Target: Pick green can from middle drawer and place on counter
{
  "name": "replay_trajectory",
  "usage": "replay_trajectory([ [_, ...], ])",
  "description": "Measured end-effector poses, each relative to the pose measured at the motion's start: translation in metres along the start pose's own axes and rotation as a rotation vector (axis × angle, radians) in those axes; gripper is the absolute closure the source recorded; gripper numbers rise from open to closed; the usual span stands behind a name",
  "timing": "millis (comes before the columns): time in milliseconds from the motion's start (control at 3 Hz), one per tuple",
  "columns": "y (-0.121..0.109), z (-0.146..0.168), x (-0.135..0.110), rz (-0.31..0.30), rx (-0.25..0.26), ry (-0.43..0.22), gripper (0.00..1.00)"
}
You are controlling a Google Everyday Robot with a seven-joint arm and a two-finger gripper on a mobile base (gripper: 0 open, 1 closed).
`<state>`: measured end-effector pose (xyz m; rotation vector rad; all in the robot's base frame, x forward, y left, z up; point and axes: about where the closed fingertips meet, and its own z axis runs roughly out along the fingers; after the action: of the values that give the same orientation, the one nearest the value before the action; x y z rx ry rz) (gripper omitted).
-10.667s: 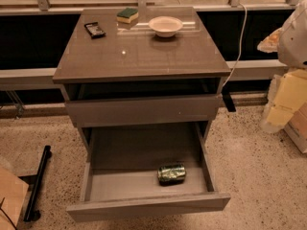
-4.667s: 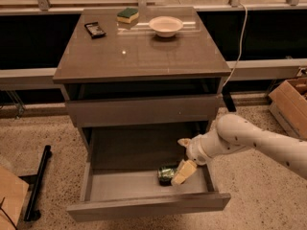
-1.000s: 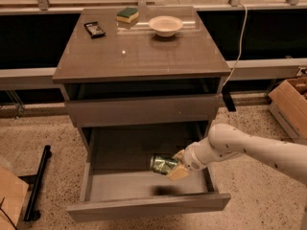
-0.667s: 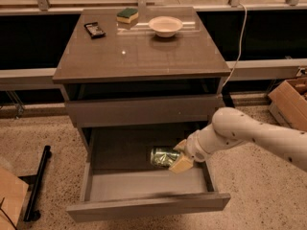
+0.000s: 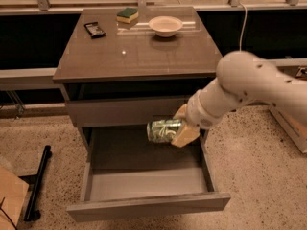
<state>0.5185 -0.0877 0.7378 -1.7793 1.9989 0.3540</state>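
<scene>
My gripper (image 5: 180, 127) is shut on the green can (image 5: 163, 130), a shiny metallic-green drink can held on its side. It hangs in the air above the open middle drawer (image 5: 144, 183), in front of the closed drawer front above it and below the counter's edge. The drawer is pulled out and its tray shows nothing inside. The counter (image 5: 139, 51) is the glossy grey-brown top of the cabinet, above and behind the can. My white arm comes in from the right.
On the counter's back part are a black phone-like object (image 5: 95, 29), a green-and-yellow sponge (image 5: 127, 15) and a white bowl (image 5: 165, 25). A black bar (image 5: 38, 181) lies on the speckled floor at left. A box edge shows at far right.
My gripper took hold of the can on the drawer floor and has lifted it up out of the drawer, to the height of the drawer front above.
</scene>
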Motion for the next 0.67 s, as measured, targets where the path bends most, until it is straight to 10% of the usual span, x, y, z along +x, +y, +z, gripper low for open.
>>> replay_trajectory([
  [667, -0.079, -0.139, -0.062, -0.101, 0.194, 0.042, 1.00],
])
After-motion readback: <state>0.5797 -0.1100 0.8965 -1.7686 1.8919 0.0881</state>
